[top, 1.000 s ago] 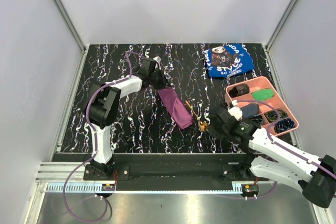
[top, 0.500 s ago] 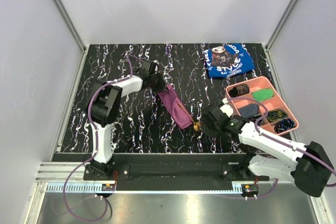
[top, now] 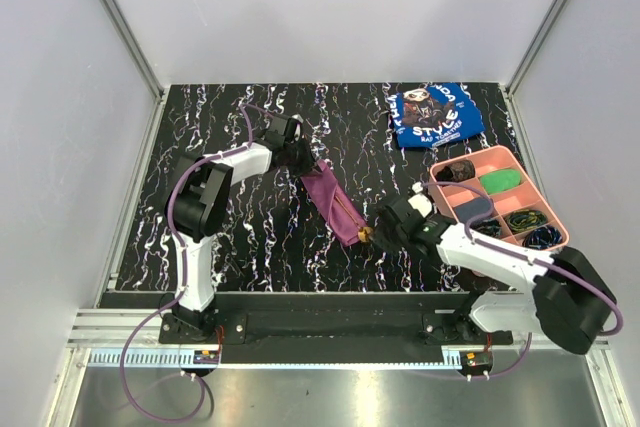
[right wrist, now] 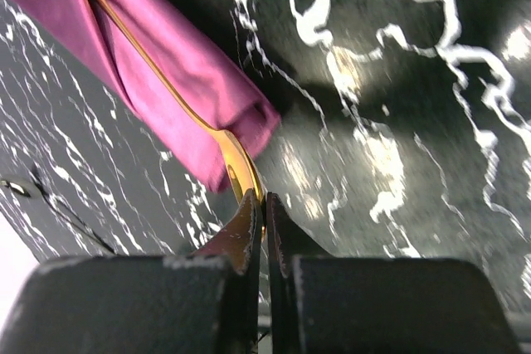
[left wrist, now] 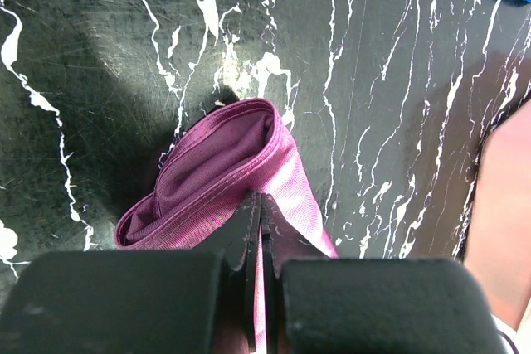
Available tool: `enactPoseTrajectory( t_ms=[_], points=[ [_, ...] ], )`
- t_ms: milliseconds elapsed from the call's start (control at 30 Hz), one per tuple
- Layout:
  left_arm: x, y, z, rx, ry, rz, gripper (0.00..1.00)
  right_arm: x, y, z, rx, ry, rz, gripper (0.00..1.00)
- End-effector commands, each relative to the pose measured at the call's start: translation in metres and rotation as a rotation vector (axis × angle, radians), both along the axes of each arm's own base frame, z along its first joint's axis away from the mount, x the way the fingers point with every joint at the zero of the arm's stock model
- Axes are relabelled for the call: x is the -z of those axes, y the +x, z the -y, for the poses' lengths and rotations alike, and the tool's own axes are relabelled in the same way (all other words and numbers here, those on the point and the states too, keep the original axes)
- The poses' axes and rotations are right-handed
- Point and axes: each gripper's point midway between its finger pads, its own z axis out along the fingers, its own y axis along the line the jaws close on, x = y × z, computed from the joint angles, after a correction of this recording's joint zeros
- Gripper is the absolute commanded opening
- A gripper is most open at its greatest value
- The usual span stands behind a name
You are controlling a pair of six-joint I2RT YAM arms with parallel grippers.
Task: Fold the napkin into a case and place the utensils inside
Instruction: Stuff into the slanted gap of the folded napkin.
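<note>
Left fingers (left wrist: 242,225) tight on the case (left wrist: 224,155), right fingers (right wrist: 239,230) apparently nipping the spoon (right wrist: 234,167), black white-veined table (top: 220,237), pale walls (top: 330,7).

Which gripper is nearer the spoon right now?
Right. The right gripper pinches the spoon by its bowl; the left gripper clamps the napkin at its far end.

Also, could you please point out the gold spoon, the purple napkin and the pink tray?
spoon (right wrist: 235,170), right wrist view, on its bowl.
napkin (left wrist: 282,173), left wrist view, on the outer folded layer.
pink tray (top: 468,157), top external view, on its far rim.
</note>
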Motion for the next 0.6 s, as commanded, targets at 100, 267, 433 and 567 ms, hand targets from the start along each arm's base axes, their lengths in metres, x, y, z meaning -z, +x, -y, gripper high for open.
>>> enactPoseTrajectory(
  t_ms=[100, 267, 433, 567],
  points=[
    [-0.004, 0.005, 0.005, 0.005, -0.014, 0.009, 0.0, -0.008, 0.044, -0.023, 0.005, 0.065, 0.074, 0.0],
    [0.0, 0.005, 0.004, 0.011, -0.004, 0.003, 0.0, -0.019, 0.053, -0.026, 0.006, 0.093, 0.077, 0.0],
    [0.004, 0.007, 0.004, 0.008, 0.0, -0.003, 0.0, -0.016, 0.042, -0.022, -0.005, 0.106, 0.039, 0.0],
    [0.006, 0.007, 0.003, -0.004, 0.0, -0.01, 0.0, -0.024, 0.049, -0.027, -0.027, 0.114, 0.054, 0.0]
  ],
)
